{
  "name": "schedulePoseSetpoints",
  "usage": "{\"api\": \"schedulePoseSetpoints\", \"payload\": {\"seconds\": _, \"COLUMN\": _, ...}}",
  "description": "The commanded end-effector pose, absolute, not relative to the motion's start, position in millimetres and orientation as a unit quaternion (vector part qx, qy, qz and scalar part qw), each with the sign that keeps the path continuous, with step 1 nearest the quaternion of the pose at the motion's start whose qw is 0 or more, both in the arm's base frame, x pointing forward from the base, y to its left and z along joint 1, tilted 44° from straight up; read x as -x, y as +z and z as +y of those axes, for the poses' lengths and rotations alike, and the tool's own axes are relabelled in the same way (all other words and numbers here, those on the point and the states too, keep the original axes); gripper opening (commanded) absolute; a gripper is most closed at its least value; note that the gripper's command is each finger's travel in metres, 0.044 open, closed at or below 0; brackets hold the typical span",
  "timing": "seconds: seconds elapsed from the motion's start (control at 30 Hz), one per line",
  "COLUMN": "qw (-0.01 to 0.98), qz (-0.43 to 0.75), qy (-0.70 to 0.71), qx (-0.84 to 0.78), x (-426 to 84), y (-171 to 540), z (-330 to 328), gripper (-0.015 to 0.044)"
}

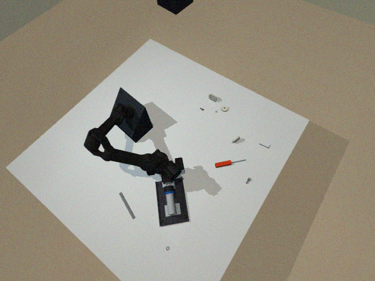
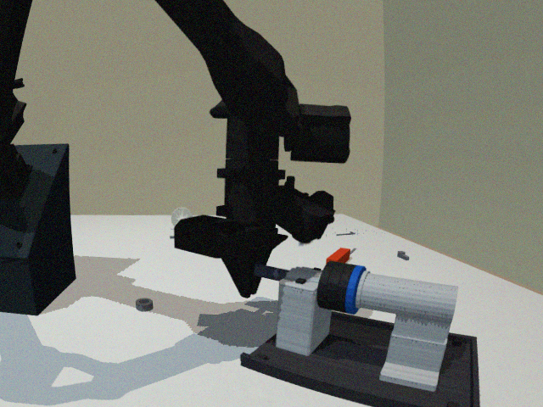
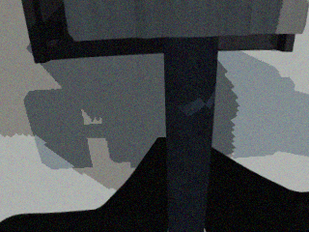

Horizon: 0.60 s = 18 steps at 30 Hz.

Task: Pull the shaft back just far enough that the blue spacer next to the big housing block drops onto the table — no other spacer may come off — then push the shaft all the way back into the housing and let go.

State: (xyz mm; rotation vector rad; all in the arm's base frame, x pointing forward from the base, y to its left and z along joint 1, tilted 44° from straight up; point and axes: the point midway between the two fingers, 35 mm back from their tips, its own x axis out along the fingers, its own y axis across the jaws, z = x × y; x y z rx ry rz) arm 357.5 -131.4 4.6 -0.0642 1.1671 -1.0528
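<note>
The dark shaft sticks out of the end support block. My gripper is shut on this protruding end, a short way out from the block. The blue spacer is up at shaft height, directly beside the big housing block. Black spacers fill the span between it and the support block. No blue spacer lies on the base plate or table. The shaft inside the spacers and housing is hidden.
A red screwdriver lies beyond the fixture. A grey bar and a small ring lie on the table. A dark ring-shaped part lies between the robot base and the fixture.
</note>
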Motion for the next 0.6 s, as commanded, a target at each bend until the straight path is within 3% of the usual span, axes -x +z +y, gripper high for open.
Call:
{"api": "schedulePoseSetpoints", "payload": {"seconds": 0.0, "qw": 0.706, "qz": 0.524, "qy": -0.475, "qx": 0.028, "x": -356.3, "y": 4.3, "z": -131.1, "gripper": 0.0}}
{"api": "schedulePoseSetpoints", "payload": {"seconds": 0.57, "qw": 0.706, "qz": 0.524, "qy": -0.475, "qx": 0.028, "x": -355.1, "y": 3.6, "z": -130.5, "gripper": 0.0}}
